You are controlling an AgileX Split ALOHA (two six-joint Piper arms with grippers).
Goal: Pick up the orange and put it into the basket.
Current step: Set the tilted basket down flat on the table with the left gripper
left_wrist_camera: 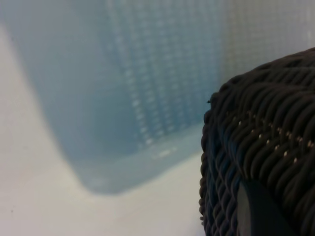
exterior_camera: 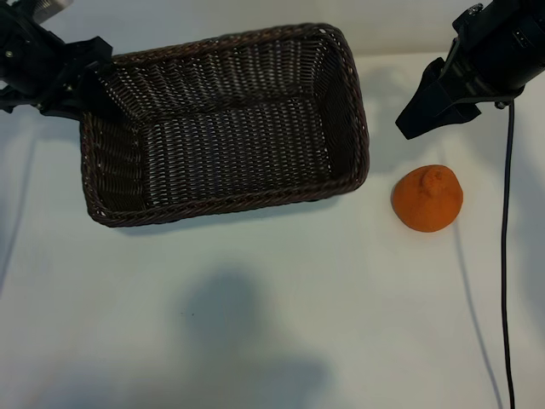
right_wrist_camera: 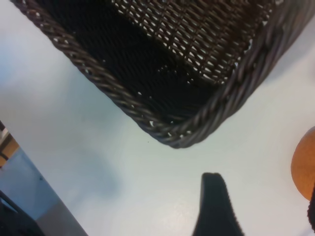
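My workplace is a robot test station, a lab setup and no home kitchen: a plain white bench [exterior_camera: 255, 324] with nothing homely on it, my two black arms mounted apart at its far corners, and a black cable [exterior_camera: 504, 256] trailing down the right side. The only props are a wicker basket [exterior_camera: 353, 128], held up in my left gripper, and an orange [exterior_camera: 427, 200] on the bare surface under even indoor light.
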